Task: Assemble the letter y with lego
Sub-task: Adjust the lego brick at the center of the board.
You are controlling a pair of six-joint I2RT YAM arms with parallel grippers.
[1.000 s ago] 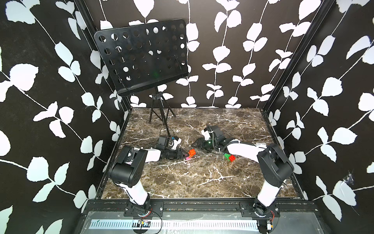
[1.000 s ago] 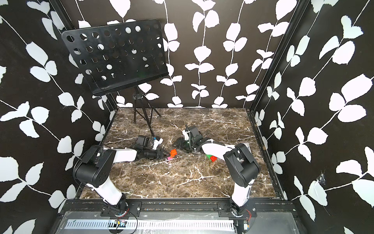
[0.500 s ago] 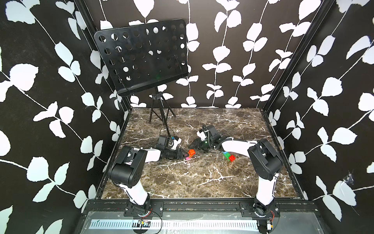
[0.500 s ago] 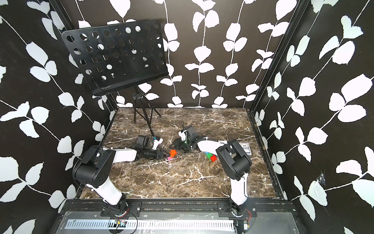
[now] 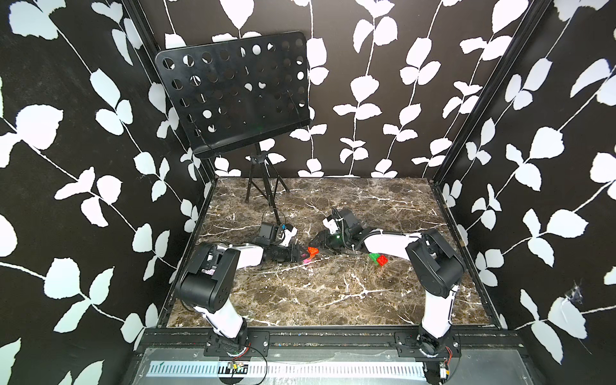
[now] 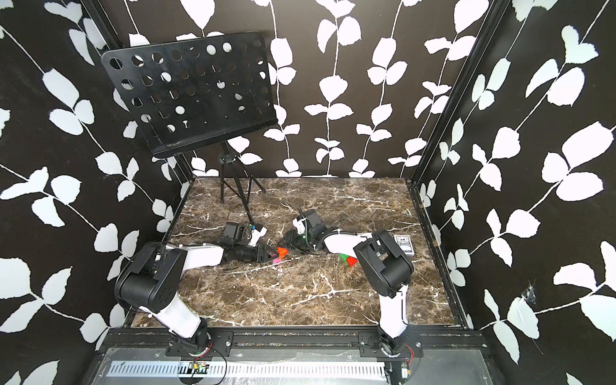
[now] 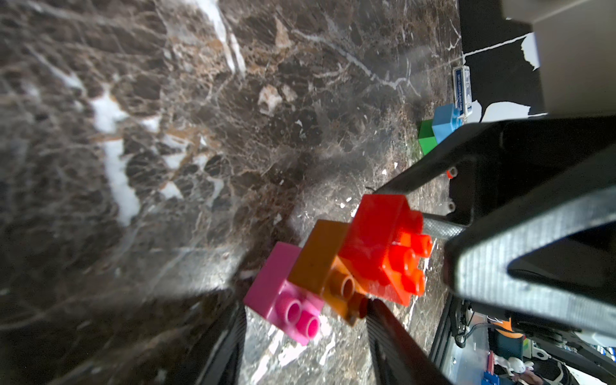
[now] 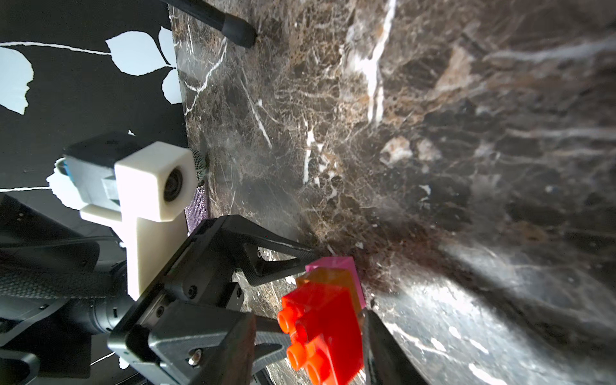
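Note:
A joined stack of lego, red brick (image 7: pixel 380 240) on orange (image 7: pixel 320 263) on pink (image 7: pixel 270 286), hangs low over the marble mid-table (image 5: pixel 311 252) (image 6: pixel 281 253). My right gripper (image 8: pixel 310 320) (image 5: pixel 319 248) is shut on the red brick (image 8: pixel 323 320), one finger on each side. My left gripper (image 7: pixel 305 308) (image 5: pixel 301 256) is open. Its fingers flank the pink end, with a gap on one side. A second cluster lies on the table under the right forearm: green (image 5: pixel 375 256), red (image 5: pixel 382 260) and a light blue brick (image 7: pixel 445 123).
A black music stand (image 5: pixel 233 93) rises at the back left on tripod legs (image 5: pixel 266 196), just behind the left wrist. A blue card box (image 6: pixel 404 248) lies near the right wall. Patterned walls close in three sides.
The left jaws have opened off the pink brick. The right jaws have narrowed onto the red brick, and the right arm's elbow has swung slightly inward.

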